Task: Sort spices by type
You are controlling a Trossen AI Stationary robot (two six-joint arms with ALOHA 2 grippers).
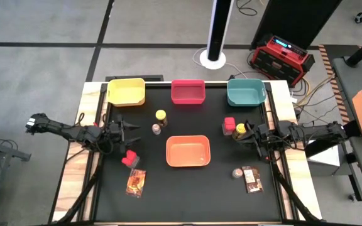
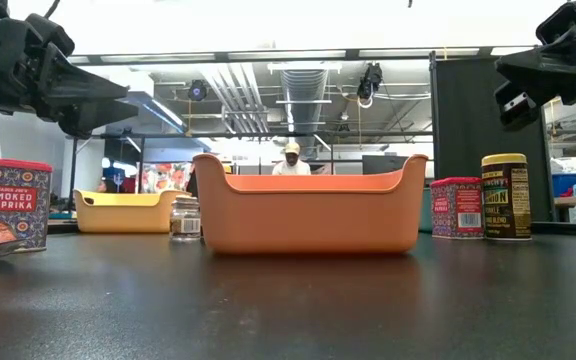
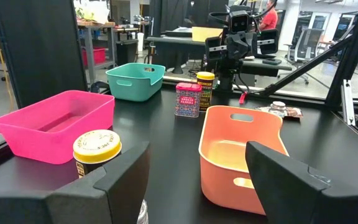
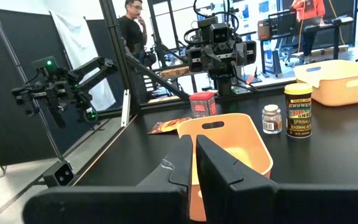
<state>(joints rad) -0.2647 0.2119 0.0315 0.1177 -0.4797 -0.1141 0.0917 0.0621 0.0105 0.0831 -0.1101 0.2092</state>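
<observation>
My left gripper [image 1: 129, 133] [image 3: 197, 155] hangs open above the table's left half, clear of everything. Beyond its fingers stand a yellow-lidded jar [image 1: 161, 115] [image 3: 96, 151] and a small clear shaker [image 1: 156, 129]. A red paprika tub [image 1: 130, 158] [image 2: 6, 202] and a printed packet [image 1: 136, 182] sit nearer the front. My right gripper [image 1: 247, 134] [image 4: 194, 146] is shut and hovers above and beside a second red tub [image 1: 229, 124] [image 2: 456, 207] and a second yellow-lidded jar [image 1: 240, 130] [image 2: 505, 195]. Another shaker [image 1: 237, 172] and packet [image 1: 252, 179] lie at front right.
An orange tray [image 1: 188, 151] [image 2: 308, 212] stands mid-table between the arms. Yellow [image 1: 126, 91], pink-red [image 1: 188, 91] and teal [image 1: 246, 92] trays line the far edge. Bare black tabletop lies at the near centre. People stand in the room beyond.
</observation>
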